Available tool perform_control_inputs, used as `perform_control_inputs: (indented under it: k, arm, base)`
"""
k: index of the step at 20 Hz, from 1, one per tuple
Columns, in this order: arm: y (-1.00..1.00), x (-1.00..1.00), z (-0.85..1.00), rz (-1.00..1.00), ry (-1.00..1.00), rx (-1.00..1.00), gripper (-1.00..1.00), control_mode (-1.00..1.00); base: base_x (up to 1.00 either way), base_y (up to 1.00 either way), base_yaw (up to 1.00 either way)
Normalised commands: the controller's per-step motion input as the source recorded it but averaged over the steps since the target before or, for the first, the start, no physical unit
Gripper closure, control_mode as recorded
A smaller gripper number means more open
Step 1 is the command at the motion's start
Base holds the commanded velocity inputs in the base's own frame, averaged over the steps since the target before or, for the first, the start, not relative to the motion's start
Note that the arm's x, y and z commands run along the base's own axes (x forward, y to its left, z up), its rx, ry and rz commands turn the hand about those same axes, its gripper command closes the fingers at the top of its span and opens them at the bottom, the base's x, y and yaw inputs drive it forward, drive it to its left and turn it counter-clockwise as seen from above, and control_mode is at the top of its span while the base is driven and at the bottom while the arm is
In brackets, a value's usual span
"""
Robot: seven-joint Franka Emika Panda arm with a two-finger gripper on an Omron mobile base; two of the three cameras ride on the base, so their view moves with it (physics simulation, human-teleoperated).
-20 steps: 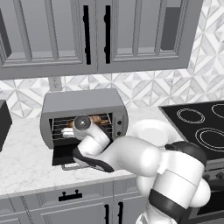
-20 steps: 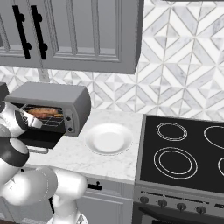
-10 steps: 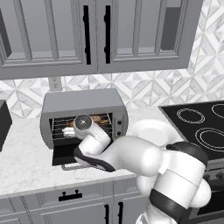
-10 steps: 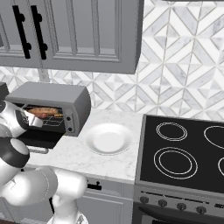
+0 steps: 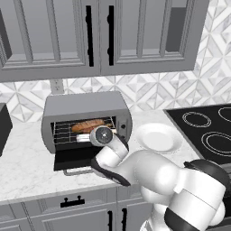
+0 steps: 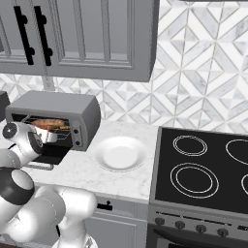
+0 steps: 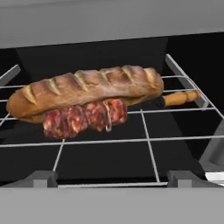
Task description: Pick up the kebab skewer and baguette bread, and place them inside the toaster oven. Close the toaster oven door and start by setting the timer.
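The white marble worktop (image 5: 27, 169) is carrying the grey rounded metal toaster oven (image 5: 83, 108), and just to the right of it a round white plate (image 5: 155, 137) is sitting beside the black glass cooktop (image 6: 203, 167). Grey panelled wall cabinets (image 5: 99, 34) are hanging above, over a white geometric tiled backsplash (image 6: 203, 77).

The base views are showing the dark glass toaster oven door (image 5: 74, 158) lying folded down and open. The hand view is looking closely along the wire rack (image 7: 148, 140), where the two dark fingers (image 7: 41, 177) are standing spread wide and pinching nothing.

Beyond the fingers, the ridged golden-brown baguette bread (image 7: 87, 89) is lying across the rack, with the reddish-brown chunked kebab skewer (image 7: 85, 117) touching its near side.
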Motion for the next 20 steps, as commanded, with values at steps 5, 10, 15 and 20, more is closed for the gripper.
perform_control_inputs:
  k: [5, 10, 15, 20]
  arm:
    - [0.08, 0.00, -0.07, 0.02, -0.05, 0.01, -1.00, -1.00]
    - [0.30, 0.00, 0.00, 0.00, 0.00, 0.00, -1.00, -1.00]
    - [0.27, 0.00, 0.00, 0.00, 0.00, 0.00, -1.00, -1.00]
    - [0.13, 0.00, 0.00, 0.00, 0.00, 0.00, -1.00, -1.00]
  base:
    - [0.00, 0.00, 0.00]
    - [0.00, 0.00, 0.00]
    - [0.00, 0.00, 0.00]
    - [0.00, 0.00, 0.00]
